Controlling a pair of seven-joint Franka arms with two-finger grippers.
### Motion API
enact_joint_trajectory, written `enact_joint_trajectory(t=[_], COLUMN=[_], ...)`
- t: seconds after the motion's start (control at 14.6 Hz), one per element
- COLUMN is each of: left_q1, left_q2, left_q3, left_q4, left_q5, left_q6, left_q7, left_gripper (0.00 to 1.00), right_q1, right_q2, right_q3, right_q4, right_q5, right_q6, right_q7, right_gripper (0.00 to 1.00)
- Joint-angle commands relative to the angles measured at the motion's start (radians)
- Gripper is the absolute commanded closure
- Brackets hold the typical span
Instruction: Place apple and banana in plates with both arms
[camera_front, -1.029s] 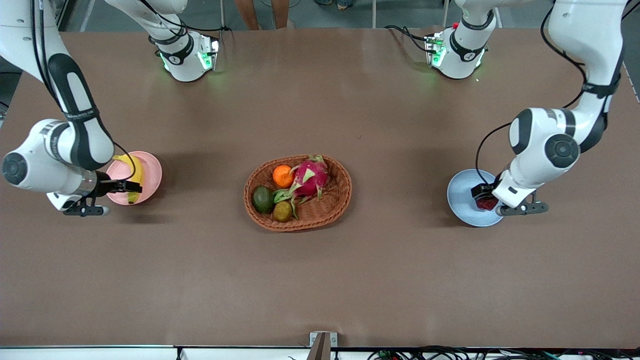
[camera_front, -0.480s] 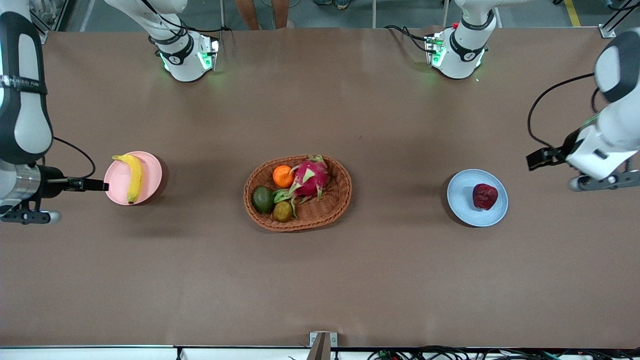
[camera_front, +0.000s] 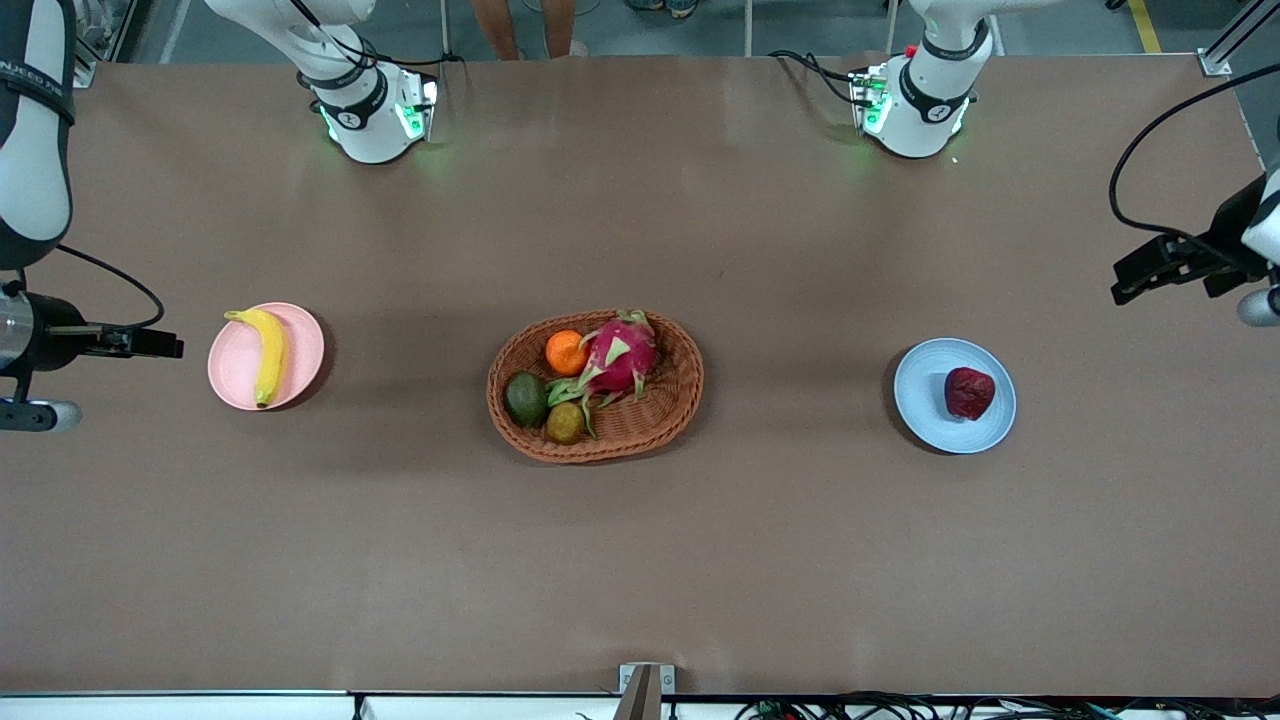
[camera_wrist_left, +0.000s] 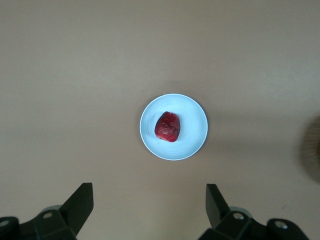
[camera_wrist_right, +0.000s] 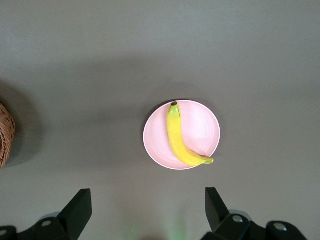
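I have drawn both empty claws, left claw (camera_front: 1125, 285) and right claw (camera_front: 172, 347), fingers apart, up off my plates, leaving apple (camera_front: 969, 392) and banana (camera_front: 264, 353) lying there.

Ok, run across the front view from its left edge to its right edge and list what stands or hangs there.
right gripper → pink plate with the banana on it → wicker basket of fruit → blue plate with the apple on it → left gripper
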Motion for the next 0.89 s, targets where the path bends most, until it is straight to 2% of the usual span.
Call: enact_joint_trajectory(t=[0.0,0.21,0.55,0.82], left_q1=[0.01,0.042,0.041,0.039], left_q2=[-0.055,-0.098,-0.084,-0.079], left_q3=[0.002,-0.001,-0.002,-0.004], left_q4=[-0.011,-0.078,-0.057,-0.042], left_q5=[-0.027,-0.053,-0.082,-0.072], left_q6=[-0.072,-0.052,-0.029,-0.028], left_q7=[0.045,0.065,0.064,0.064], left_gripper=[0.01,0.01,0.0,0.0], right_q1=[-0.007,-0.009,-0.021,0.031], right_q2=[0.013,0.015,0.012,-0.026], right_q3=[0.004,0.009,0.0,0.004], right_q4=[0.043,0.049,0.052,0.037], right_q5=[-0.009,0.01,0.128,0.074], right_q6=[-0.008,0.012,0.007,0.006], right_q7=[0.0,0.001,0.0,0.004], right_gripper=[0.0,0.0,0.0,0.0])
